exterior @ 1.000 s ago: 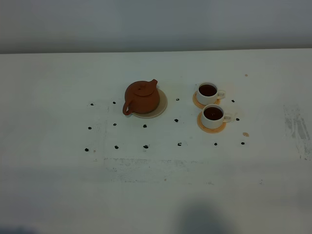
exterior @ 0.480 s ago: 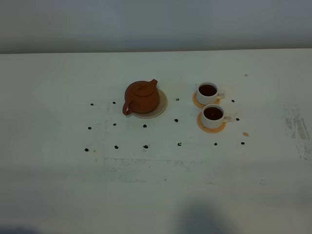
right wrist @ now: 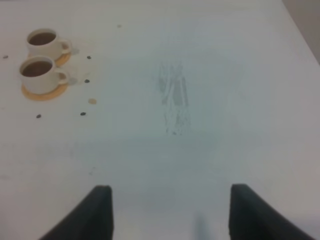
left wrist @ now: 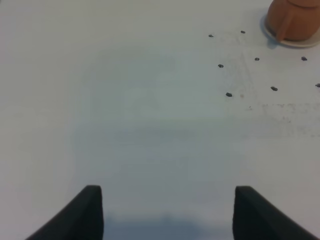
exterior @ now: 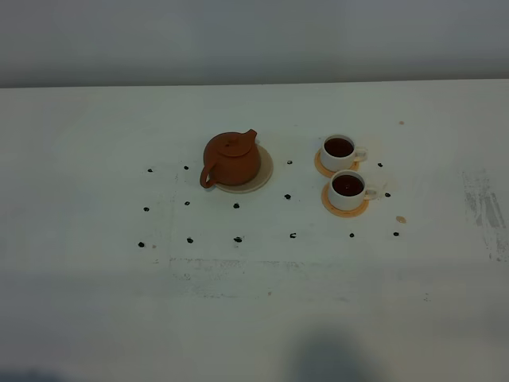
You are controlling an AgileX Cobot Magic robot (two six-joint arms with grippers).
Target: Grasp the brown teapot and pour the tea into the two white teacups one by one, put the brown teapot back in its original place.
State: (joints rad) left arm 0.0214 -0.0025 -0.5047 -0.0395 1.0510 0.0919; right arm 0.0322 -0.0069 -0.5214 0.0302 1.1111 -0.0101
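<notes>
The brown teapot (exterior: 231, 159) stands upright on its beige saucer (exterior: 262, 173), left of the table's middle; it also shows in the left wrist view (left wrist: 294, 20). To its right, the two white teacups (exterior: 339, 150) (exterior: 348, 189) sit on orange-tan coasters, both holding dark tea; they appear in the right wrist view too (right wrist: 43, 41) (right wrist: 38, 72). My left gripper (left wrist: 167, 210) hangs open over bare table, far from the teapot. My right gripper (right wrist: 170, 210) is open as well, with nothing between its fingers. Neither arm appears in the high view.
Small black dots (exterior: 237, 239) mark a grid on the white table around the teapot and cups. A grey scuff patch (exterior: 485, 205) lies at the right. A small tan spot (exterior: 401, 220) sits near the front cup.
</notes>
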